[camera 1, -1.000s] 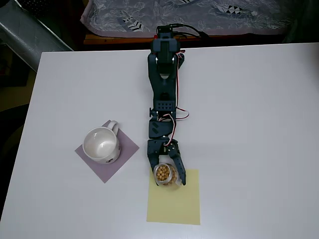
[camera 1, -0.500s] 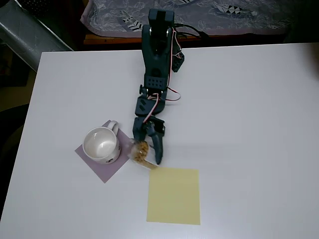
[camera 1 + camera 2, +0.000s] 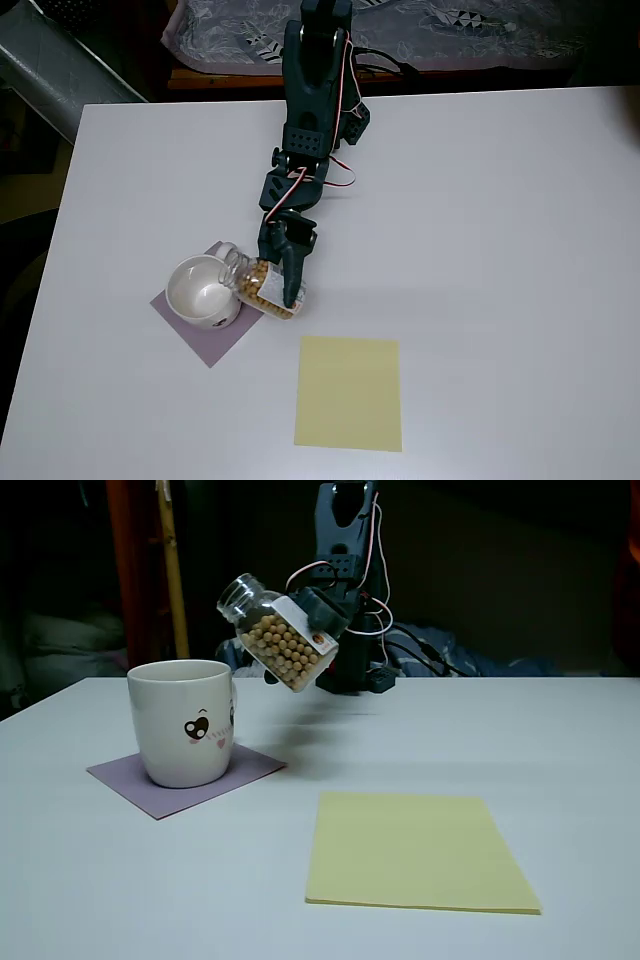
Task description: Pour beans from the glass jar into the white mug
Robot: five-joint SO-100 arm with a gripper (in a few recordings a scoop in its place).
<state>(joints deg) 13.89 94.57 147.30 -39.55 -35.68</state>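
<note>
Between the closed jaws, the glass jar [image 3: 281, 633] of beans [image 3: 288, 650] tilts, mouth above the white mug [image 3: 182, 722].

One glass jar [image 3: 278, 635] of many beans [image 3: 288, 650], one white mug [image 3: 185, 721], two paper squares [image 3: 408, 850].

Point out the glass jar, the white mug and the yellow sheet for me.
glass jar [image 3: 283, 646], fixed view, on its bean-filled side wall.
white mug [image 3: 181, 728], fixed view, on its outer wall at the face marking.
yellow sheet [image 3: 349, 393], overhead view, at its bare middle.
</note>
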